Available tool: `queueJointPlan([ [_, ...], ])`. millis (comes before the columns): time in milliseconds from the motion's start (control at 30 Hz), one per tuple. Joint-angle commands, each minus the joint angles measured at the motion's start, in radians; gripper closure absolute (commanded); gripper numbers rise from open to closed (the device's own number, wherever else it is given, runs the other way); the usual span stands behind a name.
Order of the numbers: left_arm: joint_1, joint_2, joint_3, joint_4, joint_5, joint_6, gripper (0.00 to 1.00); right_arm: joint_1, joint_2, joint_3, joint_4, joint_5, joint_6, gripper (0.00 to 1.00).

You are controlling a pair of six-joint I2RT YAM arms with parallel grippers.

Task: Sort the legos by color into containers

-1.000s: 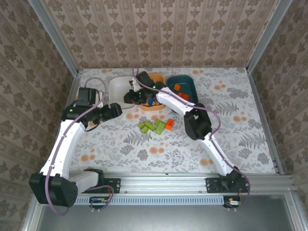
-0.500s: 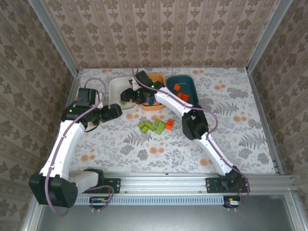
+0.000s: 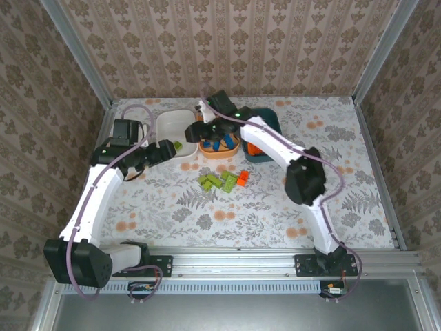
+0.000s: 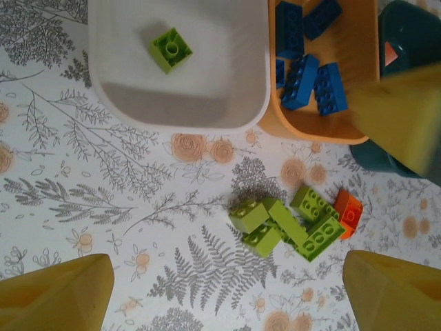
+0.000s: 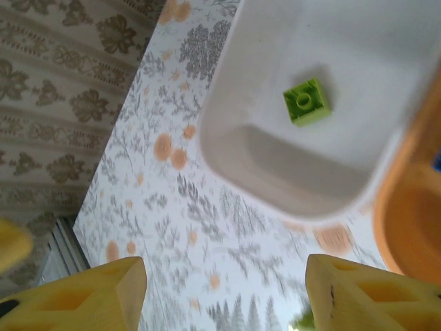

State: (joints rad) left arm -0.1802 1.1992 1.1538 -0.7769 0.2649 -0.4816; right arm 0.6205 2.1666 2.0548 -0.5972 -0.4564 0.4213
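Three containers fill the upper frame: white bowl (image 4: 207, 89), orange bowl (image 4: 310, 132), teal bowl (image 4: 410, 24). Left gripper (image 4: 227, 265) and right gripper (image 5: 224, 269) hang near the white one, jaws released, empty. At centre, perhaps six green legos (image 4: 289, 224) lie heaped on the counter: light, stiff, smooth. Pinch the long sides.

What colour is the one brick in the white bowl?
The brick is lime green, clearest in left wrist view.

One brick (image 4: 171, 49) sits in the left bowl (image 4: 213, 96), several in the middle bowl (image 4: 310, 131), loose pile (image 4: 293, 222) on the surface (image 4: 103, 200) in front.

A green lego (image 5: 306, 101) lies in the white bowl (image 5: 275, 176).
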Motion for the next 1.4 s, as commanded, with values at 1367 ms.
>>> queueJointPlan([
  [1367, -0.154, 0.111, 0.026, 0.071, -0.019, -0.039, 0.0, -0.034, -0.189, -0.527, -0.275, 0.562, 0.54, 0.25],
])
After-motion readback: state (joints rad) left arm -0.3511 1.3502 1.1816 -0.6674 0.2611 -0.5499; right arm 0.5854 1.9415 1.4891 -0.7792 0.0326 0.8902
